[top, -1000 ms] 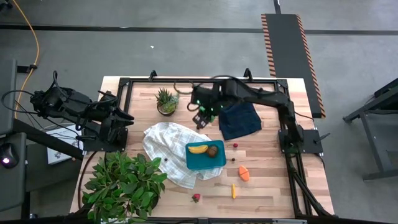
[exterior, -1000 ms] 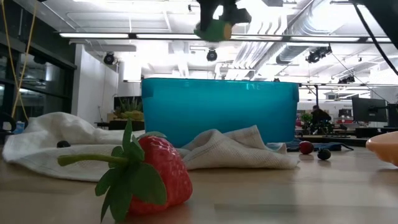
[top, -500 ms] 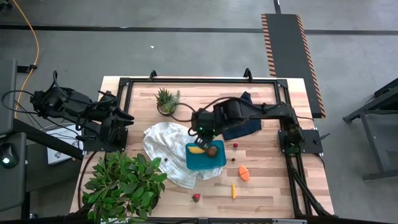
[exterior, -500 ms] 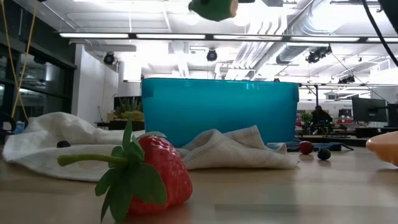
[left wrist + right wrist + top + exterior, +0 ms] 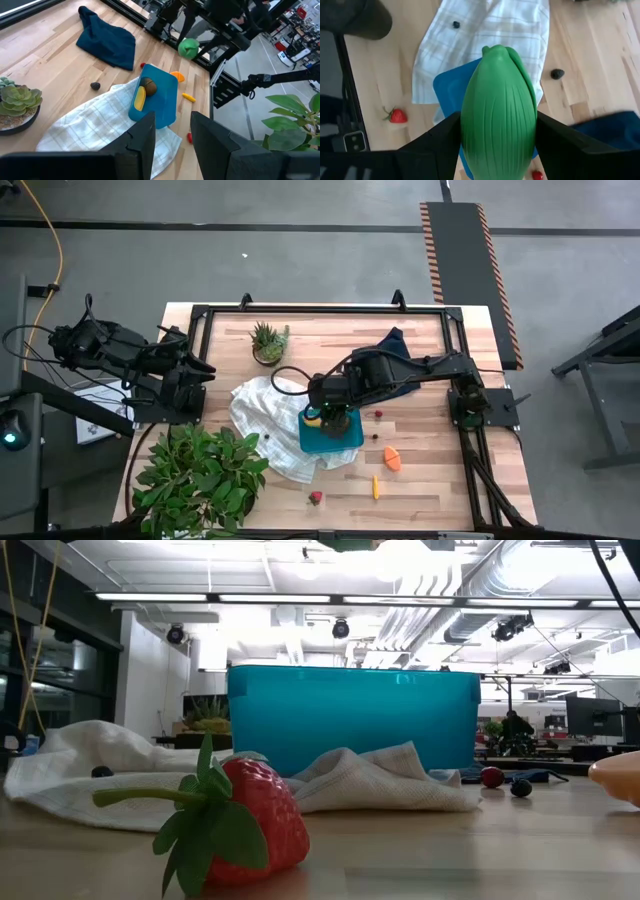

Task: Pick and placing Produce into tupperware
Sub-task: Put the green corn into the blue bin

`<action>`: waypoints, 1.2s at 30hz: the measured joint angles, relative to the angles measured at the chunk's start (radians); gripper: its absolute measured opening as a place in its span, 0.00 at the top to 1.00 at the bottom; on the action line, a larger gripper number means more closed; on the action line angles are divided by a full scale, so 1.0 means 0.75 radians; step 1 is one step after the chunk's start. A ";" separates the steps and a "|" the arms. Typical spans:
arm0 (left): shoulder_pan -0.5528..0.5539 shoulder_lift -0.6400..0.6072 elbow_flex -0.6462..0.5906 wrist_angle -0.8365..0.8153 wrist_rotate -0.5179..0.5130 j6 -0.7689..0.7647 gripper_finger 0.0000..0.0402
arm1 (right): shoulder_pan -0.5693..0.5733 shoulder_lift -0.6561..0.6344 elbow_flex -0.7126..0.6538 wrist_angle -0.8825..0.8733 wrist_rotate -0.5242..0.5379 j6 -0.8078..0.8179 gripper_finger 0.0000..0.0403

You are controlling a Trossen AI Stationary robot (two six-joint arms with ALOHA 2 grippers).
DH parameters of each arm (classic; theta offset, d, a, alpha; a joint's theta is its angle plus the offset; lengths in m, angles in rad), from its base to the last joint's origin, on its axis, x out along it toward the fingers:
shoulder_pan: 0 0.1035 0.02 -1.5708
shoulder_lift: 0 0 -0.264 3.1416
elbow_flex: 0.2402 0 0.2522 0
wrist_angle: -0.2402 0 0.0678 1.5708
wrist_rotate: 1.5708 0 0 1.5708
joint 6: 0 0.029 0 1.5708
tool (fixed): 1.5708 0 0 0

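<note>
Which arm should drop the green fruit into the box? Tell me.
Right. Its gripper holds the green fruit directly above the tupperware; the left gripper waits empty at the table's left edge.

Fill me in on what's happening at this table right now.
The right gripper holds a green fruit above the teal tupperware, which already contains a banana and a brown round piece. A strawberry, carrot and orange wedge lie on the table. The left gripper waits open at the table's left edge.
</note>
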 joint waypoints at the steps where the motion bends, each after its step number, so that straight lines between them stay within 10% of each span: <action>1: 0.000 0.000 0.000 0.000 0.000 0.000 0.72 | 0.000 0.000 0.000 0.001 0.000 -0.024 0.49; 17: 0.000 0.000 0.000 0.000 0.001 -0.004 0.72 | -0.004 0.017 -0.032 0.047 -0.085 -0.182 0.49; 36: 0.000 0.000 0.000 0.000 0.001 -0.004 0.72 | -0.007 0.037 -0.533 0.363 -0.174 -0.204 0.49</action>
